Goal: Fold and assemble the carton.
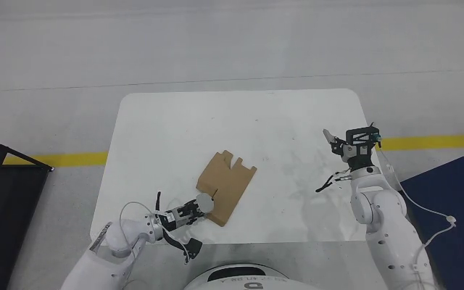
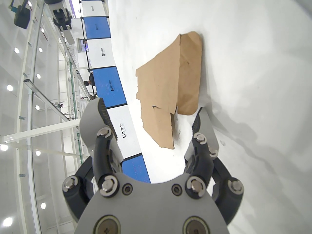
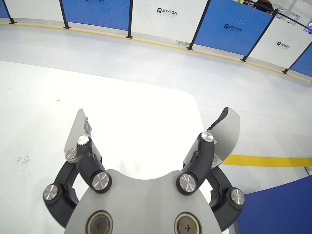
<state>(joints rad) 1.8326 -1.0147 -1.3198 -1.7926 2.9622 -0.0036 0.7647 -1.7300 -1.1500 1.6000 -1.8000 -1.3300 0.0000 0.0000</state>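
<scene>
a flat brown carton (image 1: 226,187) lies lower centre on the table (image 1: 290,123). the left gripper (image 1: 201,206), claw released, brackets its lower-left corner; the right gripper (image 3: 154,112) hangs released at right.

Each of the white and blue fence panels (image 3: 167,12) behind the table carries one small printed logo with a short brand word beside it.
</scene>
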